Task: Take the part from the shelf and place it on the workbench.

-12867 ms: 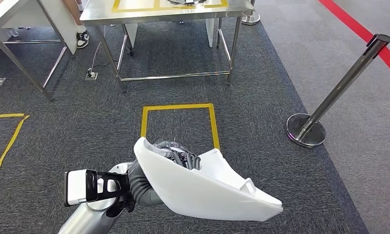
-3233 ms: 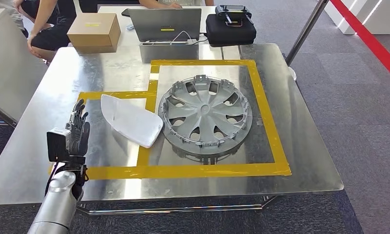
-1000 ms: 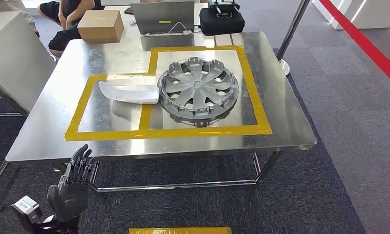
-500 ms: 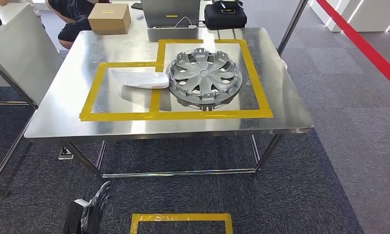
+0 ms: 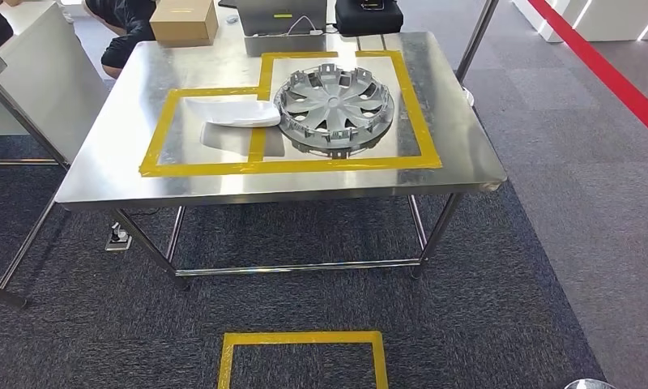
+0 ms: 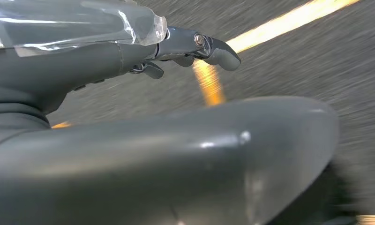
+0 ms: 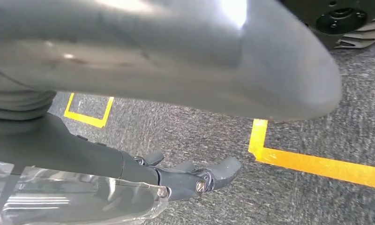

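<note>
Risk is lying with the white part [image 5: 232, 113]: it is sitting across the tape a little left of the workbench [image 5: 466, 162] middle, touching the hubcap [image 5: 334, 105], so any bump could be shifting it; left hand [image 6: 129, 140] and right hand [image 7: 129, 154] are hanging released over carpet, holding nothing.

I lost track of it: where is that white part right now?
In the head view, the white part lies on the steel workbench, on the yellow tape's left side, beside the silver wheel cover.
</note>
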Robot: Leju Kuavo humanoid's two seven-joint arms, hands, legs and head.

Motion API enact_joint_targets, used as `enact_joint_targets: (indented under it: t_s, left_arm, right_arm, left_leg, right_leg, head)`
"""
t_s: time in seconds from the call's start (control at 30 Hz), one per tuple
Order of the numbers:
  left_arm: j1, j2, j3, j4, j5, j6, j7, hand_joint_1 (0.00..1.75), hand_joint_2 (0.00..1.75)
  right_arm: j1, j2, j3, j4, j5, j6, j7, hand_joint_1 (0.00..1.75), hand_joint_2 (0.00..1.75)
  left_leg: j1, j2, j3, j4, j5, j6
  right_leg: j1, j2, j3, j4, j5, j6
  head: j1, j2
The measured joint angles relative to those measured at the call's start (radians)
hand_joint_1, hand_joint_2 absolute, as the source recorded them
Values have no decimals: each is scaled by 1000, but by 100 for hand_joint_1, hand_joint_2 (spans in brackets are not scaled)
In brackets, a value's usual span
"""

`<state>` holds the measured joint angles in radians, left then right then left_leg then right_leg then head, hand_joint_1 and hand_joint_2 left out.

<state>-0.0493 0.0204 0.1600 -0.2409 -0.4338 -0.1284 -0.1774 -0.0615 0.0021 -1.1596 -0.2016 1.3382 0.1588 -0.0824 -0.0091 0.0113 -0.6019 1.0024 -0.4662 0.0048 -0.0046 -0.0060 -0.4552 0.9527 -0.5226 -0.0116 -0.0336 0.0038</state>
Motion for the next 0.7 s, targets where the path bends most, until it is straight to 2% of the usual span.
enact_joint_targets:
  t_s: [0.03, 0.1, 0.13, 0.17, 0.2, 0.23, 0.27, 0.3, 0.33, 0.37, 0.4, 0.47, 0.5, 0.53, 0.57, 0.6, 0.63, 0.67, 0.7]
  left_arm:
    - [5, -2, 0, 10, -4, 2, 12, 0, 0]
    - [10, -5, 0, 24, -7, 3, 25, 0, 0]
    - [10, -7, 0, 29, -7, 3, 32, 0, 0]
    - [10, -8, 0, 32, -7, 5, 41, 0, 0]
    - [10, -9, 0, 35, -7, 7, 55, 0, 0]
    - [10, -10, 0, 37, -6, 9, 72, 0, 0]
    - [9, -12, 0, 38, -3, 10, 91, 0, 0]
    - [8, -13, 1, 39, 1, 10, 108, 0, 0]
    - [6, -14, 4, 40, 8, 9, 121, 0, 0]
    - [3, -15, 7, 41, 16, 6, 130, 0, 0]
    - [2, -16, 12, 42, 24, 4, 136, 0, 0]
    - [1, -18, 26, 45, 44, -1, 147, 0, 0]
    - [1, -18, 35, 47, 54, -4, 152, 0, 0]
    - [2, -18, 43, 48, 62, -6, 159, 0, 0]
    - [2, -18, 52, 50, 67, -8, 165, 0, 0]
    - [3, -17, 58, 50, 71, -8, 170, 0, 0]
    - [3, -17, 64, 50, 73, -8, 174, 0, 0]
    - [3, -17, 69, 51, 75, -8, 177, 0, 0]
    - [3, -17, 73, 51, 76, -8, 178, 0, 0]
  right_arm:
    - [0, 2, 0, 0, 1, 1, 0, 0, 0]
    - [-1, 3, 1, 0, 3, 1, 0, 0, 0]
    - [-1, 3, 1, 0, 5, 1, 0, 0, 0]
    - [-1, 4, 2, 0, 8, 1, 0, 0, 0]
    - [-1, 4, 3, 0, 12, 1, 1, 0, 0]
    - [-2, 5, 6, 0, 16, 1, 2, 0, 0]
    - [-2, 6, 9, 0, 21, 1, 3, 0, 0]
    - [-3, 6, 13, 0, 24, 1, 5, 0, 0]
    - [-4, 7, 16, 0, 26, 0, 5, 0, 0]
    - [-5, 8, 19, 0, 28, 0, 5, 0, 0]
    - [-7, 8, 21, 0, 29, -1, 5, 0, 0]
    - [-9, 10, 23, 0, 28, -1, 5, 0, 0]
    - [-9, 12, 24, 0, 27, -1, 5, 0, 0]
    - [-7, 14, 24, 1, 27, -1, 6, 0, 0]
    - [-6, 16, 24, 1, 26, 0, 6, 0, 0]
    - [-5, 18, 25, 1, 26, 0, 7, 0, 0]
    - [-5, 20, 25, 1, 25, 0, 8, 0, 0]
    - [-5, 22, 25, 1, 23, 0, 10, 0, 0]
    - [-5, 23, 25, 1, 21, 0, 12, 0, 0]
  left_leg:
    - [2, -4, -13, 35, -44, -7]
    - [7, -7, -45, 155, -148, -17]
    - [9, -7, -56, 218, -178, -20]
    - [11, -7, -57, 263, -183, -22]
    - [13, -7, -45, 278, -163, -23]
    - [15, -7, -15, 258, -129, -23]
    - [17, -7, 33, 202, -97, -23]
    - [18, -8, 95, 121, -85, -23]
    - [18, -9, 153, 38, -89, -21]
    - [17, -11, 192, -27, -103, -18]
    - [14, -12, 210, -63, -116, -14]
    - [12, -9, 196, -71, -110, 6]
    - [12, -7, 187, -70, -101, 17]
    - [13, -4, 175, -70, -89, 28]
    - [12, -2, 163, -70, -76, 36]
    - [11, -1, 148, -69, -63, 39]
    - [9, -1, 131, -68, -50, 41]
    - [7, 0, 117, -66, -38, 41]
    - [6, 1, 100, -62, -27, 41]
  right_leg:
    - [-2, -2, -12, -1, 12, -6]
    - [-2, -6, -43, 0, 35, -10]
    - [-2, -7, -60, 2, 48, -9]
    - [-2, -9, -78, 5, 61, -7]
    - [-2, -10, -96, 9, 73, -5]
    - [-3, -10, -114, 15, 83, -2]
    - [-4, -11, -130, 21, 93, 2]
    - [-3, -11, -143, 28, 102, 7]
    - [-1, -11, -154, 33, 111, 12]
    - [0, -11, -160, 37, 120, 18]
    - [0, -12, -165, 37, 130, 25]
    - [-4, -13, -172, 35, 143, 37]
    - [-6, -11, -178, 43, 129, 42]
    - [-7, -9, -187, 70, 91, 47]
    - [-8, -7, -199, 118, 35, 51]
    - [-8, -6, -211, 182, -23, 54]
    - [-8, -5, -222, 253, -69, 56]
    - [-8, -4, -224, 310, -89, 57]
    - [-8, -4, -214, 340, -81, 55]
  head:
    - [-2, 0]
    - [-6, 0]
    - [-6, 0]
    - [-6, 0]
    - [-6, 0]
    - [-6, 0]
    - [-6, 0]
    - [-7, 0]
    - [-6, 0]
    - [-6, 0]
    - [-6, 0]
    - [-6, 0]
    - [-6, 0]
    - [-4, 0]
    - [-2, 0]
    - [1, 0]
    - [4, 0]
    - [5, 0]
    - [5, 0]
